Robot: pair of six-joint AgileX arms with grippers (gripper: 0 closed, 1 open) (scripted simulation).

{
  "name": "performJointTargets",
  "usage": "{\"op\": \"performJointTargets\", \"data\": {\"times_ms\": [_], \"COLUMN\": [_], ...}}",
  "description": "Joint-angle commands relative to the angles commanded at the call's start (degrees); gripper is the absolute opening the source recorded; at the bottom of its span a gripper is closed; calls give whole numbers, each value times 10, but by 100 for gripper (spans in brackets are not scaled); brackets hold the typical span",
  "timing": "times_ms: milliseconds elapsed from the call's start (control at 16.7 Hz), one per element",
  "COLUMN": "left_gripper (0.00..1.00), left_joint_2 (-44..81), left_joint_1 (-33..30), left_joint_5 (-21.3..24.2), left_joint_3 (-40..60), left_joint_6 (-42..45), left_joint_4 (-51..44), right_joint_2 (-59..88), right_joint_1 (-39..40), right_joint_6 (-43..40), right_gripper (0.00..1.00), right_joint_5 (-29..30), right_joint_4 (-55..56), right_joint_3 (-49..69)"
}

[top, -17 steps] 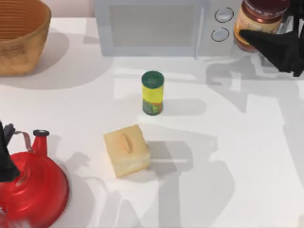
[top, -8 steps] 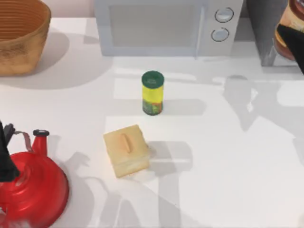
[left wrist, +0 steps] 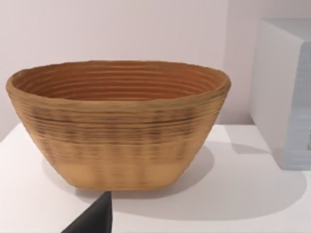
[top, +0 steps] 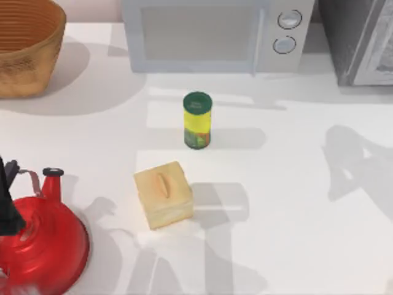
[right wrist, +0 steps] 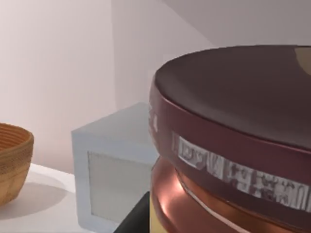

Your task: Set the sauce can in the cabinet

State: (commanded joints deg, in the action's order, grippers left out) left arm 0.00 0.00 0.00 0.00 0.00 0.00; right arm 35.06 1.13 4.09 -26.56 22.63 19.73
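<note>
Right wrist view: the sauce can (right wrist: 233,145) sits immediately in front of my right arm's camera, maroon lid and copper shoulder close up, with a dark finger edge (right wrist: 133,218) touching its lower side. I judge the right jaws closed on the can, carrying it raised; the counter (top: 295,203) bears no can at this side, only arm shadows.

Beyond the held can stand the microwave (right wrist: 109,174) and, farther off, the basket (right wrist: 12,160).

The cabinet (top: 359,40) stands at the counter's back right corner, its pale door panel (top: 381,52) angled outward.

Progress: pickup and lift done. Outstanding: carry to the cabinet opening, set down, release.

Left arm parked beside the kettle (top: 40,246), facing the basket; I cannot tell how its jaws stand.
</note>
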Motion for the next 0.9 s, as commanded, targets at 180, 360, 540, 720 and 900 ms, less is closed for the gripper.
{"op": "performJointTargets", "data": {"times_ms": [180, 360, 540, 720, 900], "left_gripper": [100, 100, 100, 100, 100], "left_joint_2": [0, 0, 0, 0, 0], "left_joint_1": [0, 0, 0, 0, 0], "left_joint_5": [0, 0, 0, 0, 0], "left_joint_3": [0, 0, 0, 0, 0], "left_joint_6": [0, 0, 0, 0, 0], "left_joint_4": [0, 0, 0, 0, 0], "right_joint_2": [-159, -273, -337, -351, -351], "right_joint_1": [8, 8, -5, -11, -11], "right_joint_6": [-9, -22, -36, -41, -41], "right_gripper": [0, 0, 0, 0, 0], "right_joint_5": [101, 195, 254, 266, 266], "right_joint_4": [-98, -180, -220, -226, -226], "right_joint_3": [-84, -158, -193, -197, -197]}}
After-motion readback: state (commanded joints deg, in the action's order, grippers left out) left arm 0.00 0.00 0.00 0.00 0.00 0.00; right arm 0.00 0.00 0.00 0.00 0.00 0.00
